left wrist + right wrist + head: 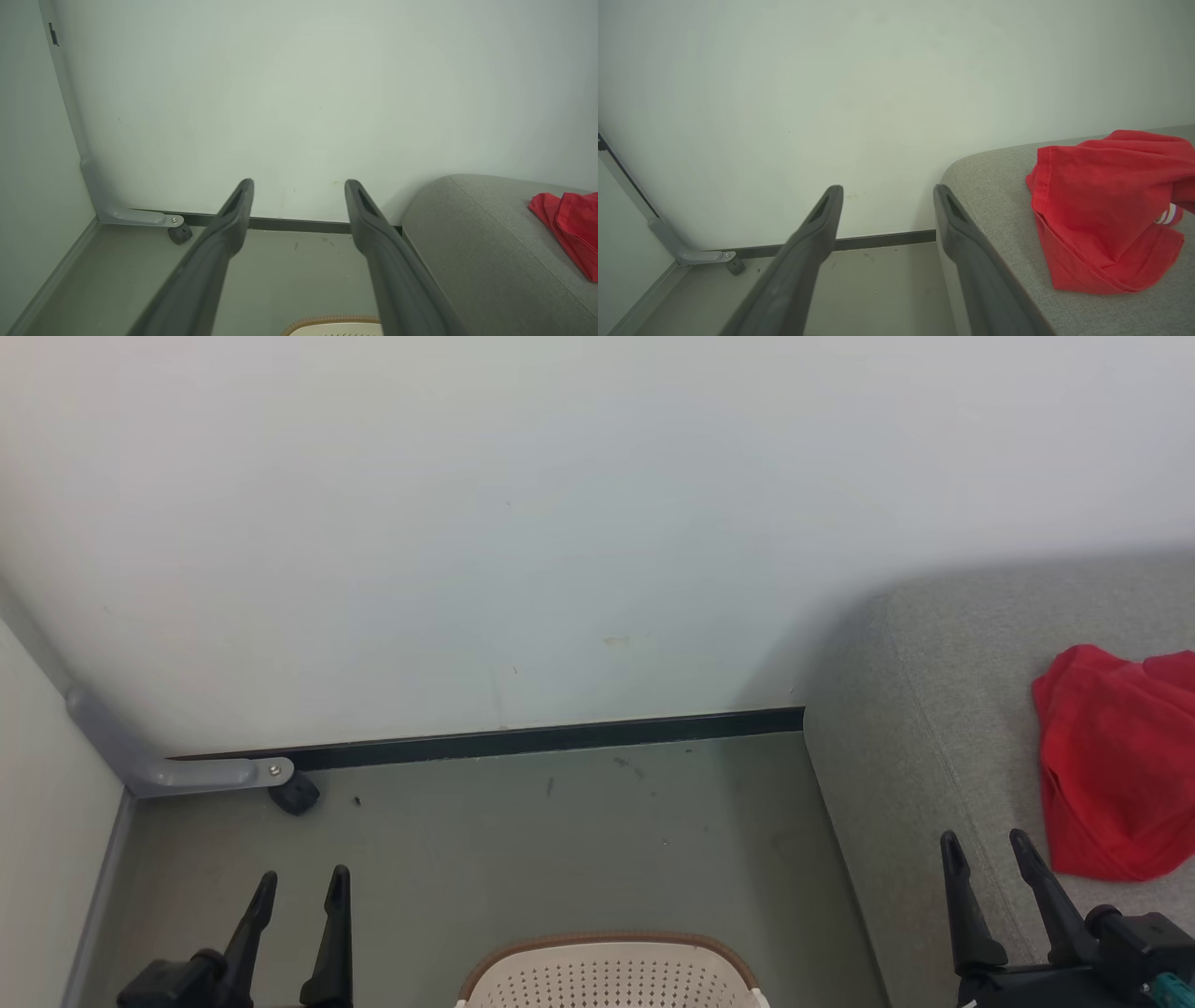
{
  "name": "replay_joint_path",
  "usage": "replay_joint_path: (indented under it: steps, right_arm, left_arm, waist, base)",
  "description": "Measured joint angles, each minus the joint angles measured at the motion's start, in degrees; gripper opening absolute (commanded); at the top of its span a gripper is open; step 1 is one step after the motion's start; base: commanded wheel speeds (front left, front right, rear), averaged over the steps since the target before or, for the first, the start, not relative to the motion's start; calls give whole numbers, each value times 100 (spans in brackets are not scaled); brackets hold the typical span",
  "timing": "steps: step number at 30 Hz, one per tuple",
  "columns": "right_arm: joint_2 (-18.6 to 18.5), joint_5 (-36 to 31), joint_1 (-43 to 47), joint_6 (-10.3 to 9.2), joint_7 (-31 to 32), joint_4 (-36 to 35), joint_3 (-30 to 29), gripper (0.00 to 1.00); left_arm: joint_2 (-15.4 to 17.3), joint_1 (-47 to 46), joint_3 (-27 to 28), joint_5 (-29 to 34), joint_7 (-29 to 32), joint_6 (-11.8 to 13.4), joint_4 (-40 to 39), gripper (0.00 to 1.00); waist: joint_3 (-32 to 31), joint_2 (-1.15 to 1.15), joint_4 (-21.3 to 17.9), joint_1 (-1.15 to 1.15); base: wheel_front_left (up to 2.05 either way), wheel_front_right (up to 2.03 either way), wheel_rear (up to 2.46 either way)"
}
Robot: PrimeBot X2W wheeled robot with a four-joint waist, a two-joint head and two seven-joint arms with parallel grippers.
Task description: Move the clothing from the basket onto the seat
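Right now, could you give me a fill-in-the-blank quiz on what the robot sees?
The ____ clothing lies on the grey seat.
The left hand and right hand are both ____, holding nothing.
In the head view, the basket sits ____ the two hands.
Missing words: red; open; between.

pale wall [523,523], grey floor [523,859], metal bracket [201,772]

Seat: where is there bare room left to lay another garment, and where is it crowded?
Free: the strip of grey seat between its rounded left edge and the red clothing, and the cushion in front of that heap. Crowded: the seat's right part, under the clothing. The floor between skirting, basket and seat side is bare too.
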Motion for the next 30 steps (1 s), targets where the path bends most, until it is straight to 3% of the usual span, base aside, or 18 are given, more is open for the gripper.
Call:
replay_joint_path:
  steps: [12, 30]
  right_arm:
    - [93, -104, 18, 13, -1, -42, -99, 100]
    - [280, -318, -59, 154, -1, -227, -233, 100]
  left_arm:
    - [-155, 86, 197, 237, 0, -25, 1, 100]
    - [-318, -110, 330, 437, 0, -371, -29, 100]
  waist:
    - [45, 0, -7, 0]
    - [485, 0, -113, 0]
  base:
    - [0, 0, 0]
    - [0, 0, 0]
